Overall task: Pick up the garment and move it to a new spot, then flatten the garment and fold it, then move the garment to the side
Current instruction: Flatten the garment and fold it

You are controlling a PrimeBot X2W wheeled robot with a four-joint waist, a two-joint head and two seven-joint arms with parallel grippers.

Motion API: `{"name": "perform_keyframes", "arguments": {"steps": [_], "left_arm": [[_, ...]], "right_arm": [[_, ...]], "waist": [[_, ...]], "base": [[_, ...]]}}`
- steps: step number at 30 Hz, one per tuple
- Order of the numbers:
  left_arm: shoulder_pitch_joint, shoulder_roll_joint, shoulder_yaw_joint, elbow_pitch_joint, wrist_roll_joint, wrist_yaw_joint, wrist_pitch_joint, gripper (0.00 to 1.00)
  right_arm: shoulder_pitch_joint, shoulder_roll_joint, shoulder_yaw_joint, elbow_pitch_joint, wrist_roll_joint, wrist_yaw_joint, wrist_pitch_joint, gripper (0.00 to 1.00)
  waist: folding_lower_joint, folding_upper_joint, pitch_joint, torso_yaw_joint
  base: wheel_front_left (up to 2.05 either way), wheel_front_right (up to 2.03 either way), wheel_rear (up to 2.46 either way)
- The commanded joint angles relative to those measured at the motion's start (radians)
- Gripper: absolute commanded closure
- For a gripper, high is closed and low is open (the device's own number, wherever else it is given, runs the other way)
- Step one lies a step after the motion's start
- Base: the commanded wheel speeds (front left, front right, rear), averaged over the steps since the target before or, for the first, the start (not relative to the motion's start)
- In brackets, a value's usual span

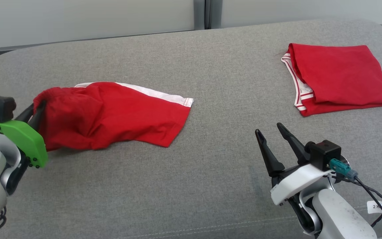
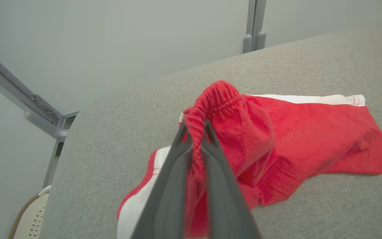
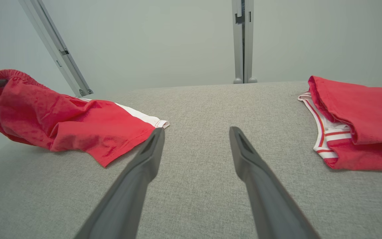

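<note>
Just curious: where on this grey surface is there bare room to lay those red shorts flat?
Bare: the middle stretch between the red shorts and the folded red garment, beyond the right hand. Crowded: both garments' spots.

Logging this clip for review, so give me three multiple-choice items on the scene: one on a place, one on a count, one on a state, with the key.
1. Where does the folded red garment lie on the grey table?
A. far right
B. near left
C. centre

2. How many red garments are on the table?
A. one
B. two
C. three

3. What state is the left claw in?
A. open and empty
B. shut on the waistband of the red shorts
C. shut on nothing

Key:
1 A: in the head view it lies at the table's far right.
2 B: there is the folded one plus the shorts.
3 B: in the left wrist view its fingers pinch the elastic waistband, while the right claw stands open and empty.
</note>
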Motion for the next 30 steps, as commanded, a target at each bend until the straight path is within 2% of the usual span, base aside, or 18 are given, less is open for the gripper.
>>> {"name": "perform_keyframes", "arguments": {"steps": [1,18,24,30], "left_arm": [[0.018,-0.011,0.004,-0.007,-0.008,0.007,-0.012,1.0],[0.115,-0.106,0.05,-0.057,0.008,0.023,-0.037,1.0],[0.107,-0.099,0.091,-0.064,0.026,0.021,-0.037,1.0],[0.074,-0.08,0.142,-0.136,0.079,0.028,-0.038,1.0]], "right_arm": [[0.008,-0.003,-0.002,0.0,0.001,0.0,-0.003,0.0],[0.004,-0.005,-0.003,0.001,0.007,0.0,-0.003,0.0],[-0.003,-0.006,-0.005,0.0,0.006,0.0,-0.003,0.0],[0.005,-0.001,-0.012,0.004,0.002,0.0,-0.003,0.0]], "waist": [[0.0,0.0,0.0,0.003],[0.0,0.0,0.006,0.004],[0.0,0.0,0.007,0.0],[0.0,0.0,-0.004,0.001]], "base": [[0.0,0.0,0.0],[0.0,0.0,0.0],[0.0,0.0,0.0],[0.0,0.0,0.0]]}}
